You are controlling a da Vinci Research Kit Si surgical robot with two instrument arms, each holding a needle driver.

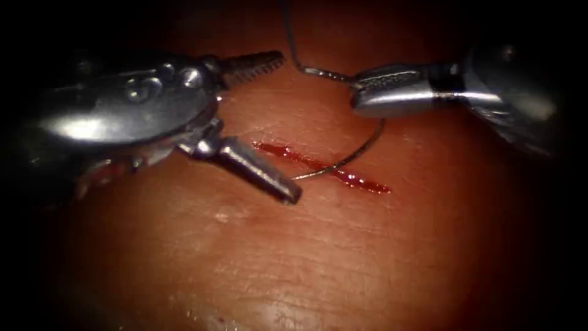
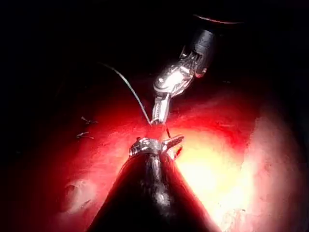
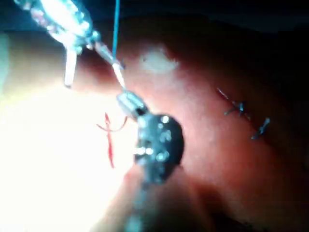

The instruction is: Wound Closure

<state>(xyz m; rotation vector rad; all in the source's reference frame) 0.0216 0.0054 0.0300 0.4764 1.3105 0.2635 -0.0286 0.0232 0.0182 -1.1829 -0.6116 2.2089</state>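
Observation:
The tissue [image 1: 294,257] has a short red cut [image 1: 361,182] across its middle. My right tool [image 1: 355,92] comes in from the right, shut on the curved needle [image 1: 361,150] near its tail end. From there the needle arcs down and left across the cut, and its tip lies close to my left tool's lower jaw. I cannot tell whether the tip is in the tissue. Thread [image 1: 288,37] runs up from the needle's tail. My left tool [image 1: 289,127] is left of the cut, wide open and holding nothing. The left wrist view shows the right tool [image 2: 159,113] and the thread [image 2: 128,87].
Red fluid marks the cut [image 3: 110,140]. Two earlier stitches with short cut ends [image 3: 236,106] [image 3: 260,128] sit on the tissue away from this cut, also seen as stitches [image 2: 84,128] in the left wrist view. The left tool's body [image 1: 122,104] hangs over the tissue.

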